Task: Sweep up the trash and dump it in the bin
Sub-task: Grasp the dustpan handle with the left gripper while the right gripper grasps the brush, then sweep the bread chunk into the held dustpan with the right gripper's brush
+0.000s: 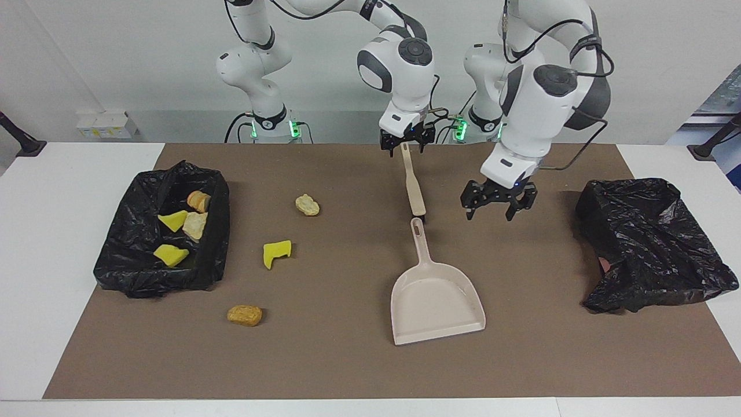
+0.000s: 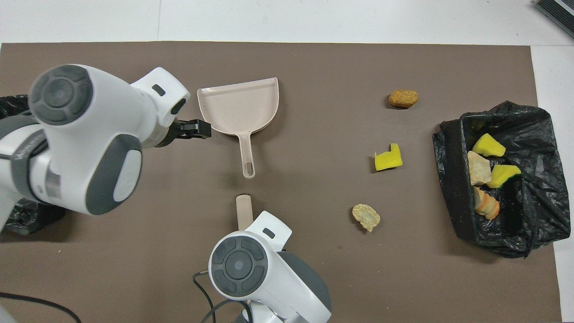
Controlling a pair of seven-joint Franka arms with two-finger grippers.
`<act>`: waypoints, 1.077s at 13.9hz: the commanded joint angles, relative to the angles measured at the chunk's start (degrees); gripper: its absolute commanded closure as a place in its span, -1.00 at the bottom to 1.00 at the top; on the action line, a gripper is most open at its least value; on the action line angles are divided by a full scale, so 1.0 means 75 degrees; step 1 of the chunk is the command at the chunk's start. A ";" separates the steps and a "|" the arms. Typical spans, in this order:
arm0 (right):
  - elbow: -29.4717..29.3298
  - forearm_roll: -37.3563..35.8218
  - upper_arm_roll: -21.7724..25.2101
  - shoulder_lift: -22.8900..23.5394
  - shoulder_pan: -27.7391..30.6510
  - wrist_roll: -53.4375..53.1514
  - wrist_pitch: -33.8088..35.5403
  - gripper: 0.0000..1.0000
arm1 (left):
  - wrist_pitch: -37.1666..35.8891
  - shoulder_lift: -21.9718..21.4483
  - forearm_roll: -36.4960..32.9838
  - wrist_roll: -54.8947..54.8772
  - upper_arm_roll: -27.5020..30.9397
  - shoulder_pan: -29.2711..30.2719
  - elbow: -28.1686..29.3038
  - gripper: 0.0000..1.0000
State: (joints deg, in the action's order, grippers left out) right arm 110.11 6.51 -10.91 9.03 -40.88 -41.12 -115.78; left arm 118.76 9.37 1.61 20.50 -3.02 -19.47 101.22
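Observation:
Three scraps of trash lie loose on the brown mat: a yellow sponge chunk [image 1: 277,253] [image 2: 388,158], a tan lump [image 1: 307,204] [image 2: 366,217] and an orange-brown lump [image 1: 245,315] [image 2: 403,98]. The black-lined bin [image 1: 219,231] [image 2: 450,179] at the right arm's end holds several more scraps. The beige dustpan [image 1: 437,301] [image 2: 240,105] lies mid-mat, its handle toward the robots. My right gripper [image 1: 406,145] is still nearly wide open above the beige brush [image 1: 413,188] [image 2: 244,211], which lies on the mat by the dustpan's handle. My left gripper [image 1: 498,207] [image 2: 193,129] is open and empty, raised beside the dustpan.
A second crumpled black bag [image 1: 648,243] [image 2: 27,215] sits at the left arm's end of the mat. The mat's edge runs along the white table [image 1: 35,243].

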 commanded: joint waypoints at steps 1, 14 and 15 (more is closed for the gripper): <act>0.0715 0.0175 0.0025 -0.0220 -0.0232 -0.0342 -0.0570 -0.80 | 0.0722 0.0519 -0.0040 0.0967 0.0133 -0.0543 0.0040 -1.00; 0.1666 0.0573 0.0025 -0.0208 -0.0760 -0.0669 -0.1637 1.00 | 0.2049 0.1036 -0.0122 0.1357 0.0145 -0.1272 0.1012 -0.48; 0.1655 0.0573 0.0025 -0.0220 -0.0760 -0.0844 -0.1614 1.00 | 0.2049 0.1024 -0.0122 0.1392 0.0134 -0.1272 0.1082 -0.18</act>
State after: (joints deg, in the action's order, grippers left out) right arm 121.41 9.81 -10.83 8.88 -45.90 -44.62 -127.42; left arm 132.51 17.76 1.54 29.56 -2.85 -28.05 107.21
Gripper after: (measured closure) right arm 0.736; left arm 0.225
